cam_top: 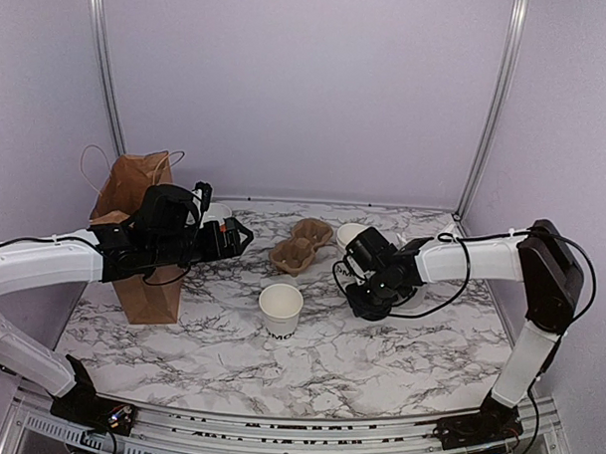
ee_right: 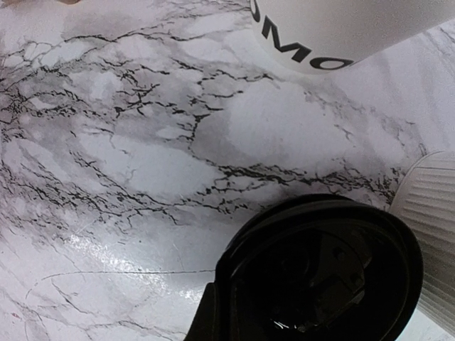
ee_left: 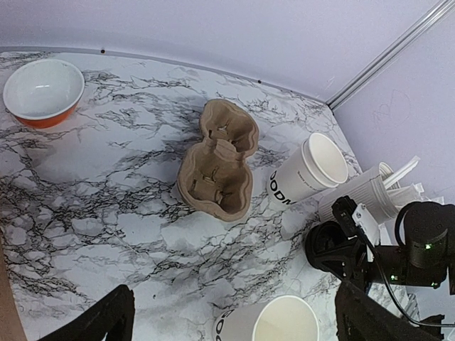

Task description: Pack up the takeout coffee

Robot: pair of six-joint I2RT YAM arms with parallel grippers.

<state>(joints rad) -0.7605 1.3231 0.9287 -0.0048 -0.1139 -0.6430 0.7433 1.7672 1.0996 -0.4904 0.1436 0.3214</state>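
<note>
- Top external view: the small white paper cup (cam_top: pixel 280 308) with black lettering low on its side stands upright and uncovered at the centre of the marble-patterned table (cam_top: pixel 398 360), apart from both arms.
- Right gripper (cam_top: pixel 365 294), just right of centre, is clamped tight on the round black plastic lid (ee_right: pixel 320 270). That lid fills the bottom of the right wrist view, and I cannot tell whether it is clear of the tabletop.
- Left gripper (cam_top: pixel 238 237), at centre left, has its jaws spread as wide as they go with nothing between them. It is just beside the brown paper bag (cam_top: pixel 133 246) with string handles.
- Progress, as I judge it: only the grip on the lid is done. The lid is not yet on the cup. The cup sits in neither the brown moulded-pulp cup carrier (ee_left: pixel 217 167) nor the bag, so capping and packing are left.
- Writing: the left wrist view shows "DOM" on the nested stack of white cups (ee_left: pixel 309 170) at right of centre, and "DO" on the single cup at the bottom edge. The rest of the word is out of sight.
- Nothing else carries readable print: not the ribbed white cylinder of utensils (ee_left: pixel 362 195), nor the orange bowl with a white inside (ee_left: pixel 43 89) at upper left.
</note>
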